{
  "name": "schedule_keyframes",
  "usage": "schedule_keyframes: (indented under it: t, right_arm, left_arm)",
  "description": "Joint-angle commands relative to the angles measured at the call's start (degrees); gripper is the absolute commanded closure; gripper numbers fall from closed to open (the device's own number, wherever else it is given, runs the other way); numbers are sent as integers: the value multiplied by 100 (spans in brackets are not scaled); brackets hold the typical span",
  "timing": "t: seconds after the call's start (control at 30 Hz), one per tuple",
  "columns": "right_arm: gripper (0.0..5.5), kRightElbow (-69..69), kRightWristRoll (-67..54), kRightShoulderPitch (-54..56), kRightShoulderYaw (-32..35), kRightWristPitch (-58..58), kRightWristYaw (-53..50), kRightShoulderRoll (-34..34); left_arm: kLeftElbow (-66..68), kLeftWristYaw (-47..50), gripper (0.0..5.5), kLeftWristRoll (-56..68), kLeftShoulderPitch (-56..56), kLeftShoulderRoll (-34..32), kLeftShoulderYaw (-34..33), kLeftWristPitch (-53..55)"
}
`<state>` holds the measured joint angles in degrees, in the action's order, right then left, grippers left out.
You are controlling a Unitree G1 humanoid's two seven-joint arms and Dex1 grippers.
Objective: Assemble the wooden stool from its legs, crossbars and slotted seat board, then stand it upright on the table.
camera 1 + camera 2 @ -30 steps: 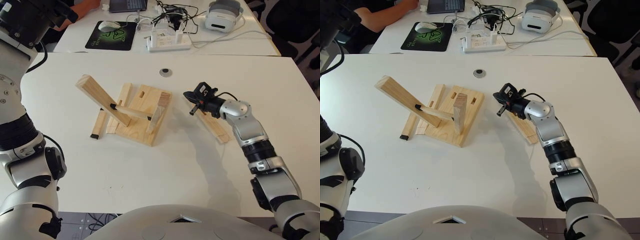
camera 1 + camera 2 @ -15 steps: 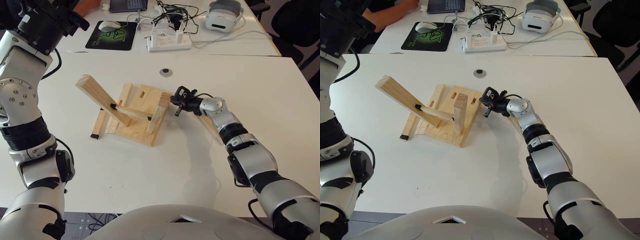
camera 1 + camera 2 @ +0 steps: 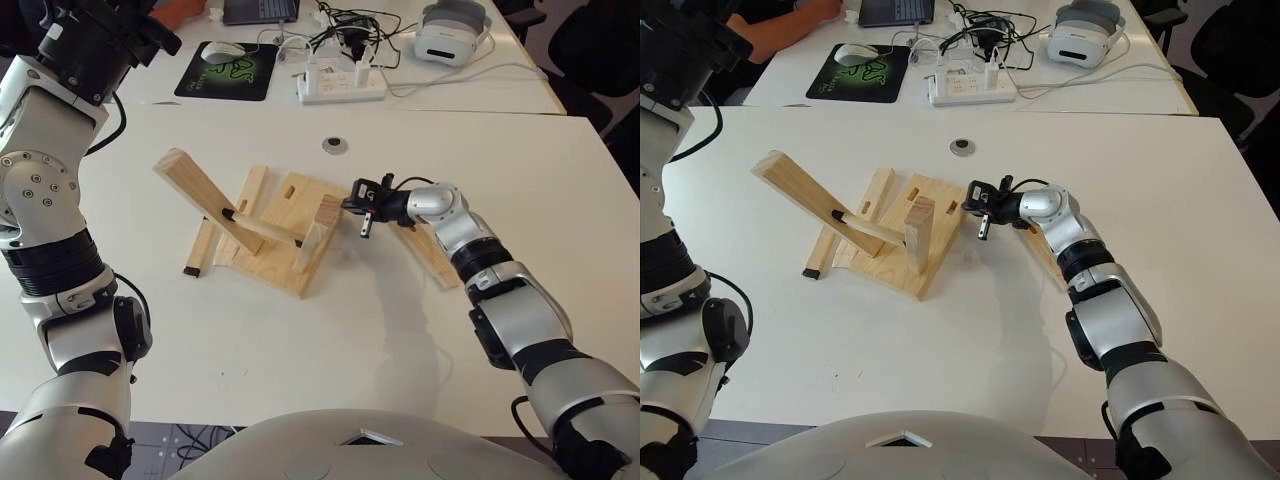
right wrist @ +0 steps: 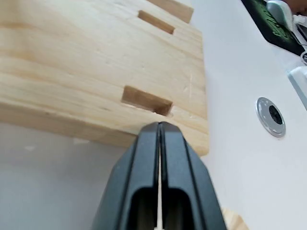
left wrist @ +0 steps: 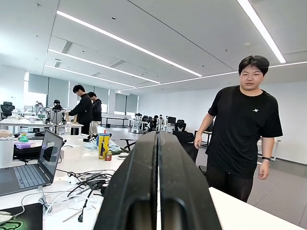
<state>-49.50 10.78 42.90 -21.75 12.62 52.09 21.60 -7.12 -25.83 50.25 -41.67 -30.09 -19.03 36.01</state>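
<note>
We are in an open office with a strip-lit ceiling. The white table (image 3: 300,350) takes up most of the scene, and a second table (image 3: 500,90) butts against its far edge, carrying a mouse mat (image 3: 225,72), a power strip (image 3: 340,88) and a headset (image 3: 450,32).

The seat board (image 3: 285,205) lies flat left of the table's middle, slots up. Its long axis runs from far-right to near-left. A tilted leg (image 3: 195,185) leans over it, high end pointing up and far-left, and partway along it meets a crossbar (image 3: 268,229) that reaches across to another leg (image 3: 322,222) at the board's right edge. These parts hide some of the board, and we cannot make out how the joints sit. A slat (image 3: 250,190) and a dark-tipped crossbar (image 3: 198,250) lie along its left side. One more loose piece lies partly under the right forearm.

The right gripper (image 3: 365,205) hangs just beside the board's right edge, jaws pressed together on nothing. Its tips sit close to a slot (image 4: 146,100), and we cannot tell whether they touch the board. The left gripper (image 5: 157,139) is raised high, jaws pressed together too.

A small grommet (image 3: 335,146) sits beyond the board.
</note>
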Motion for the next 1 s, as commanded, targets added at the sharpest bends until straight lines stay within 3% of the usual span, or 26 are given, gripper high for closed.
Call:
schedule_keyframes:
  t: [0.03,0.23,0.33,0.47,0.67,0.77,1.0]
  right_arm:
    - [550,1579,264,-1673,-538,-1016,1387,1169]
    - [550,4028,-63,-3356,-329,-1878,2149,2974]
    - [550,5368,-1014,-4113,-231,-2577,2552,3512]
    - [550,6386,-2095,-4153,-420,-3531,2327,2976]
    - [550,5934,-1912,-3466,-927,-3961,1050,1266]
    - [550,5685,-1793,-3295,-798,-3900,297,637]
    - [550,5841,-1983,-3241,-411,-3886,475,1102]
  left_arm:
    - [-124,52,549,-78,41,-177,-107,53]
    - [-294,80,549,3,240,-357,-272,178]
    - [-356,117,549,68,296,-405,-360,248]
    - [-314,92,549,28,287,-414,-294,277]
    - [-216,23,549,20,172,-376,-187,341]
    - [-179,-11,549,17,79,-340,-89,384]
    - [-318,75,549,70,234,-414,-232,482]
